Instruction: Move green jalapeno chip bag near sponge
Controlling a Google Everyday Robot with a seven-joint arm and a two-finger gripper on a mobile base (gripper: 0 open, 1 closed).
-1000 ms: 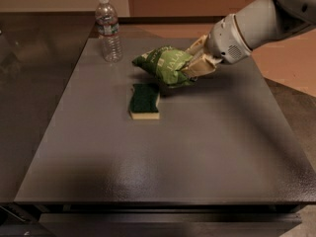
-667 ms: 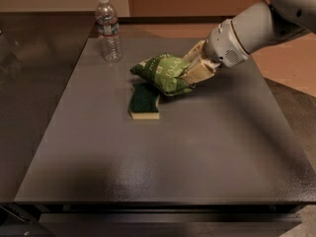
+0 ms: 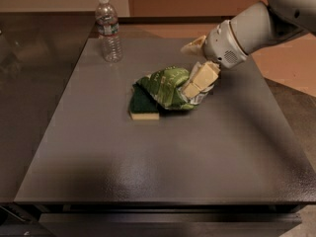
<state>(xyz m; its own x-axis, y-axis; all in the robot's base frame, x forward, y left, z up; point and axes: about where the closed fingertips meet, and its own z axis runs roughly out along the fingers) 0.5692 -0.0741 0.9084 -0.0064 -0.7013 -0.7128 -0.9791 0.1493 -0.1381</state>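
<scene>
The green jalapeno chip bag (image 3: 165, 84) is crinkled and shiny and lies near the middle of the dark table (image 3: 148, 172). Its left end overlaps the right edge of the sponge (image 3: 141, 106). The sponge has a dark green top over a pale yellow layer and lies flat on the table. My gripper (image 3: 191, 89) comes in from the upper right. Its tan fingers (image 3: 203, 76) are open at the bag's right end, low over the table.
A clear plastic water bottle (image 3: 109, 31) stands upright at the table's back left. The table's front edge runs along the bottom of the view. Lower floor surfaces lie to the left and right.
My gripper has opened, and the bag has moved down and a little toward the front. The bag now rests against and partly over the sponge instead of behind it.
</scene>
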